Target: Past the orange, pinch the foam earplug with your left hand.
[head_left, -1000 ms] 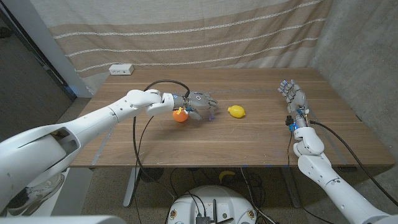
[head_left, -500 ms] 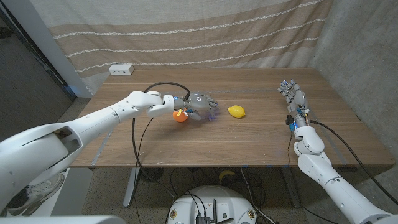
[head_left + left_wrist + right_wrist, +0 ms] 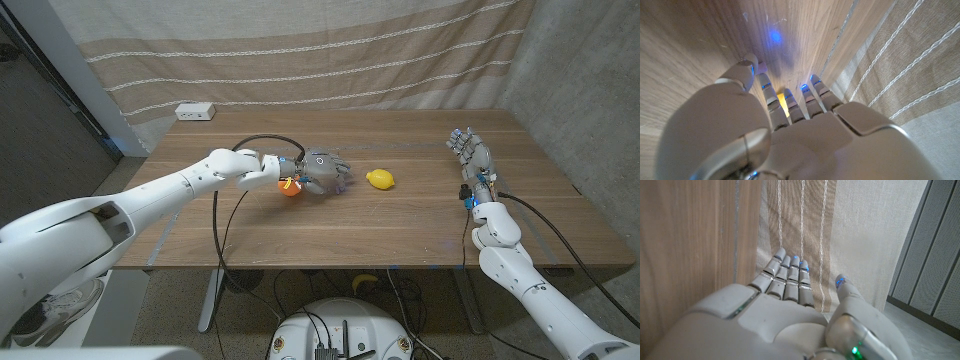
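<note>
An orange [image 3: 289,187] lies near the middle of the wooden table [image 3: 400,230]. My left hand [image 3: 325,172] is just past it, its fingers stretched out and angled down at the tabletop, with nothing seen in them. A small yellow, lemon-shaped object [image 3: 379,179] lies a short way beyond the fingertips. In the left wrist view this yellow object [image 3: 781,104] peeks through between the fingers [image 3: 805,100] of my left hand [image 3: 765,135]; the thumb stands apart. My right hand [image 3: 470,152] stands at the table's right side with fingers spread and nothing in them; it also appears as my right hand [image 3: 785,310] in the right wrist view.
A white power strip [image 3: 195,112] sits at the table's back left corner. A black cable [image 3: 262,137] loops above my left forearm. A striped curtain [image 3: 330,50] hangs close behind the table's far edge.
My left hand has barely shifted, staying just past the orange. The right hand has not moved.
</note>
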Controlling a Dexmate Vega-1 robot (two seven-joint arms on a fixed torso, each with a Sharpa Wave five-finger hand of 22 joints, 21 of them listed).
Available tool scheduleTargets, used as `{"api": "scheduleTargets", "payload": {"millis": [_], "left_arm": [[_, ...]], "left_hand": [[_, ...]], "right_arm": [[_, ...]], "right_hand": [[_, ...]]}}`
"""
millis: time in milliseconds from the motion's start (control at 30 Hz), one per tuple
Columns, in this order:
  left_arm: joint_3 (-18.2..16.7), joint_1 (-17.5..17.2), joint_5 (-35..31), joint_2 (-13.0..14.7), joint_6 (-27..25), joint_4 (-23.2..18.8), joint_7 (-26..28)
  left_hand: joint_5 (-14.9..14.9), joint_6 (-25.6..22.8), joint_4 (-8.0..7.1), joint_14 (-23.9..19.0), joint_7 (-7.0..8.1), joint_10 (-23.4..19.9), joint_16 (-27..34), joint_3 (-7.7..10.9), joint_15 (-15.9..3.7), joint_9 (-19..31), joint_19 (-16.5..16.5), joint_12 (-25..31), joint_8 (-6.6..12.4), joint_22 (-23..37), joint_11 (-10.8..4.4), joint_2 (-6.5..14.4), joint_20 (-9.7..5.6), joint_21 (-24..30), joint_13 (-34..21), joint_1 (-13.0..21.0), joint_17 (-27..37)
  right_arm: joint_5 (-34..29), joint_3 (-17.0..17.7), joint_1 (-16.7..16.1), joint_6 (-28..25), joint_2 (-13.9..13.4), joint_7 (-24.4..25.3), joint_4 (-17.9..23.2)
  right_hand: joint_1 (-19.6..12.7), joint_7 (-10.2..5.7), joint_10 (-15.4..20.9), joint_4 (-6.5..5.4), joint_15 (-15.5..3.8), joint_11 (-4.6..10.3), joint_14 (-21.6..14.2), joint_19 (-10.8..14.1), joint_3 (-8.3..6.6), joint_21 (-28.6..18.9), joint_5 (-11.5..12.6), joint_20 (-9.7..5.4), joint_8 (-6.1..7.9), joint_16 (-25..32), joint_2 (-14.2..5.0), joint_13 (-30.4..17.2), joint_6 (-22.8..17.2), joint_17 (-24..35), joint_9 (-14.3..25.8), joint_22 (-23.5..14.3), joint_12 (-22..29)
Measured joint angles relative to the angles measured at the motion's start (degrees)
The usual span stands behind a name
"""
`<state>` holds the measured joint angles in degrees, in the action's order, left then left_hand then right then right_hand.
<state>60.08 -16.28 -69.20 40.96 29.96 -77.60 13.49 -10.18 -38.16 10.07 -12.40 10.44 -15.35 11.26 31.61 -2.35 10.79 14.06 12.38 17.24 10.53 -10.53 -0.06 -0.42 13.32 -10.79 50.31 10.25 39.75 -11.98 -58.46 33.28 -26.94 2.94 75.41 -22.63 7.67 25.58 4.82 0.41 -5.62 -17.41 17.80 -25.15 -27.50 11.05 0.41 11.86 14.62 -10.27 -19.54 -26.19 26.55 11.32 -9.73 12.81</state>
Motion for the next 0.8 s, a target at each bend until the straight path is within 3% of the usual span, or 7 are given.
{"api": "scheduleTargets", "payload": {"millis": [200,800], "left_arm": [[0.8,0.1,-0.3,0.0,-0.2,0.5,1.1],[2.6,0.4,-2.1,-0.2,-2.3,2.1,3.4]], "left_hand": [[0.0,-1.3,-0.22,-0.3,-0.32,-0.7,0.0,-0.26,0.27,0.0,0.2,0.0,0.45,0.0,-0.72,0.4,-0.14,0.0,0.0,0.8,0.0],[0.0,-2.3,-0.01,-0.6,-1.38,-1.7,0.0,-0.47,0.0,0.1,0.3,0.0,0.44,0.0,-0.76,2.1,-0.29,0.0,0.0,2.5,0.0]], "right_arm": [[0.0,0.0,0.0,-0.1,0.0,0.0,0.0],[-0.2,-0.2,0.4,-0.5,-0.1,0.2,0.0]], "right_hand": [[0.0,0.0,0.0,0.0,0.0,0.0,0.0,0.0,0.0,0.0,0.0,0.0,0.0,0.0,0.0,0.0,0.0,0.0,0.0,0.0,0.0],[0.0,0.0,0.0,0.16,0.02,0.0,0.0,0.0,-0.16,0.5,0.0,0.0,0.0,0.0,0.0,0.0,0.0,0.0,0.0,0.0,0.0]]}}
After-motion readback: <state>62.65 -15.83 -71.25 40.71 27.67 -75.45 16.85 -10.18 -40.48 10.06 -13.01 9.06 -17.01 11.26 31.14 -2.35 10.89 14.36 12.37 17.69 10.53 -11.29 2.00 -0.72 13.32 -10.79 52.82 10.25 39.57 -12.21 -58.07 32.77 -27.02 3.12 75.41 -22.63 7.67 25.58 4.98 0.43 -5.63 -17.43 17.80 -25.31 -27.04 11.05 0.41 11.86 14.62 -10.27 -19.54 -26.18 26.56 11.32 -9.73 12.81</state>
